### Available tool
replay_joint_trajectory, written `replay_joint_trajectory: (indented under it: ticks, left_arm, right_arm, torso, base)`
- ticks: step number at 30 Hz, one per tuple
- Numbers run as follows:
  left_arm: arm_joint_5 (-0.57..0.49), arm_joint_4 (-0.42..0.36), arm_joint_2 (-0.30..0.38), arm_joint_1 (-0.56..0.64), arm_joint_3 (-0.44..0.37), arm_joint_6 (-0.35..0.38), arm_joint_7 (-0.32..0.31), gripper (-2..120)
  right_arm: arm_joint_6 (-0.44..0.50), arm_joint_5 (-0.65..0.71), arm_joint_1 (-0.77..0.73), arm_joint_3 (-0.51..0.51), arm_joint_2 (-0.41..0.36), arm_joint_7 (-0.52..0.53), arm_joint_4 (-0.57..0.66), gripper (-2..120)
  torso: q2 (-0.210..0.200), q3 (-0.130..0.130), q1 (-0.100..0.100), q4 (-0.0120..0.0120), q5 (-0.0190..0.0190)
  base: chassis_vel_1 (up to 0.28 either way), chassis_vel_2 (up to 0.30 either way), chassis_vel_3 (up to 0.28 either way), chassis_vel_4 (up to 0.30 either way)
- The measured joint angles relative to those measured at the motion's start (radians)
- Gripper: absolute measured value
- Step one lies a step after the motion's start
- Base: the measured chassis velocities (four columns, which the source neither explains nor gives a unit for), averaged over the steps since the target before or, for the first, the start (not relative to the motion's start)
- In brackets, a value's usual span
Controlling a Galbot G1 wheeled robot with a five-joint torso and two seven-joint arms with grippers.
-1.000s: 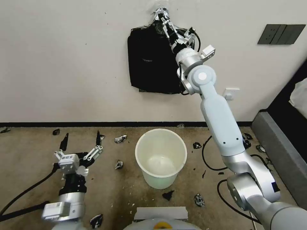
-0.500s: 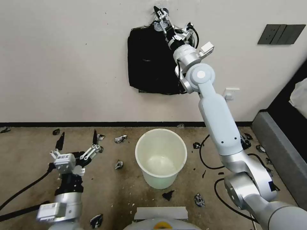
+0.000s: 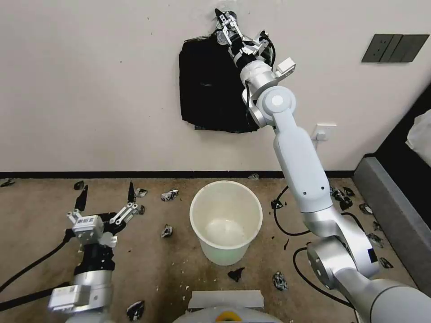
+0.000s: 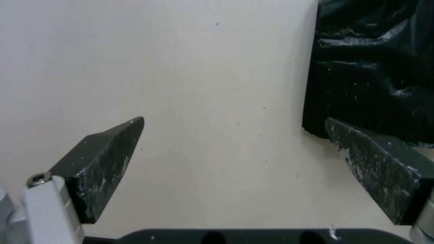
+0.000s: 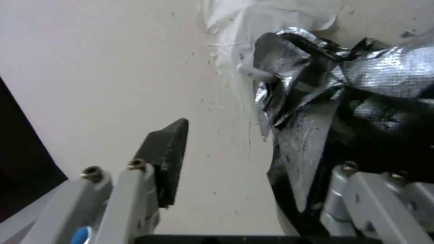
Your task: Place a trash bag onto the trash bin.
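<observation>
Trash bag isn't on the trash bin (image 3: 226,220) yet; the bin sits bare on the floor, centre. We've got the right gripper (image 3: 223,21) up at the taped top of the bag stack (image 3: 211,85) on the far wall, jaws apart, one finger (image 5: 166,159) clear of the plastic. Fetch step, we reckon. Next needs a pinch on one layer only. Left gripper (image 3: 105,197) waits low on the left, jaws apart.

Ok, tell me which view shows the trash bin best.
The head view: the trash bin stands whole on the floor, upright and unlined, between the arms. The wrist views face the wall and the hanging black bags instead.
</observation>
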Motion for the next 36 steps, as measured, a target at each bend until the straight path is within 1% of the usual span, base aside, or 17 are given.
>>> replay_joint_trajectory:
  ticks: [1,2,5,6,9,10,13,14,16,17,20,24,32,35,36]
  left_arm:
    - [0.0,0.0,0.0,0.0,0.0,0.0,0.0,100]
    - [0.0,0.0,0.0,0.0,0.0,0.0,0.0,100]
    - [-0.003,0.0,0.001,-0.001,0.0,-0.001,0.0,100]
    - [-0.003,0.0,0.001,-0.001,0.0,-0.001,0.0,100]
    - [-0.006,0.0,0.001,-0.002,-0.001,-0.001,0.0,100]
    - [-0.006,0.0,0.001,-0.002,-0.001,-0.001,0.0,100]
    - [-0.006,0.003,-0.001,-0.002,0.0,-0.001,0.0,100]
    - [-0.006,0.003,-0.001,-0.002,0.0,-0.001,0.0,100]
    - [-0.006,0.003,-0.001,-0.003,0.0,-0.001,0.0,100]
    - [-0.006,0.003,-0.001,-0.003,0.0,-0.001,0.0,100]
    - [-0.007,0.003,-0.001,-0.002,-0.001,-0.001,0.0,100]
    - [-0.008,0.003,-0.002,0.001,-0.003,0.0,0.0,100]
    - [-0.01,0.002,-0.007,0.001,0.001,0.0,0.0,100]
    - [-0.011,0.002,-0.011,0.003,0.004,-0.001,0.0,100]
    - [-0.011,0.002,-0.011,0.003,0.004,-0.001,0.0,100]
  right_arm:
    - [0.001,-0.004,-0.001,0.003,0.002,-0.001,-0.004,49]
    - [0.001,-0.004,-0.001,0.003,0.002,-0.001,-0.004,49]
    - [0.001,-0.026,-0.002,0.014,0.011,-0.007,-0.019,36]
    - [0.001,-0.026,-0.002,0.014,0.011,-0.007,-0.019,36]
    - [0.003,-0.031,-0.01,0.022,0.014,-0.011,-0.019,21]
    - [0.003,-0.031,-0.01,0.022,0.014,-0.011,-0.019,21]
    - [0.004,-0.033,-0.017,0.022,0.014,-0.018,-0.013,6]
    - [0.004,-0.033,-0.017,0.022,0.014,-0.018,-0.013,6]
    - [0.022,-0.044,-0.018,0.019,0.012,-0.031,-0.015,0]
    - [0.041,-0.065,-0.018,0.014,0.01,-0.044,-0.022,0]
    - [0.06,-0.088,-0.017,0.006,0.003,-0.069,-0.028,0]
    - [0.068,-0.103,-0.029,-0.006,-0.008,-0.105,-0.016,0]
    - [0.07,-0.115,-0.097,-0.051,-0.06,-0.133,0.068,0]
    - [0.073,-0.164,-0.159,-0.08,-0.102,-0.157,0.139,0]
    - [0.073,-0.164,-0.159,-0.08,-0.102,-0.157,0.139,0]
  torso:
    - [0.0,0.0,0.0,0.0,0.0]
    - [0.0,0.0,0.0,0.0,0.0]
    - [0.0,0.0,0.0,0.0,0.0]
    - [0.0,0.0,0.0,0.0,0.0]
    - [0.0,0.0,0.0,-0.0001,0.0]
    - [0.0,0.0,0.0,-0.0001,0.0]
    - [0.0,0.0,0.0,0.0,0.0]
    - [0.0,0.0,0.0,0.0,0.0]
    - [0.0,0.0,0.0,0.0,0.0]
    - [0.0,0.0,0.0,0.0,0.0]
    - [0.0,0.0,0.0,-0.0001,0.0]
    - [0.0,0.0,0.0,0.0,0.0]
    - [0.0,0.0,0.0,0.0,0.0]
    - [0.0,0.0,0.0,-0.0001,0.0001]
    - [0.0,0.0,0.0,-0.0001,0.0001]
  base:
    - [0.0,0.0,0.0,0.0]
    - [0.0,0.0,0.0,0.0]
    - [0.0,0.0,0.0,0.0]
    - [0.0,0.0,0.0,0.0]
    - [0.0,0.0,0.0,0.0]
    - [0.0,0.0,0.0,0.0]
    - [0.0,0.0,0.0,0.0]
    - [0.0,0.0,0.0,0.0]
    - [0.0,0.0,0.0,0.0]
    - [0.0,0.0,0.0,0.0]
    - [0.0,0.0,0.0,0.0]
    - [0.0,0.0,0.0,0.0]
    - [0.0,0.0,0.0,0.0]
    - [0.0,0.0,0.0,0.0]
    - [0.0,0.0,0.0,0.0]
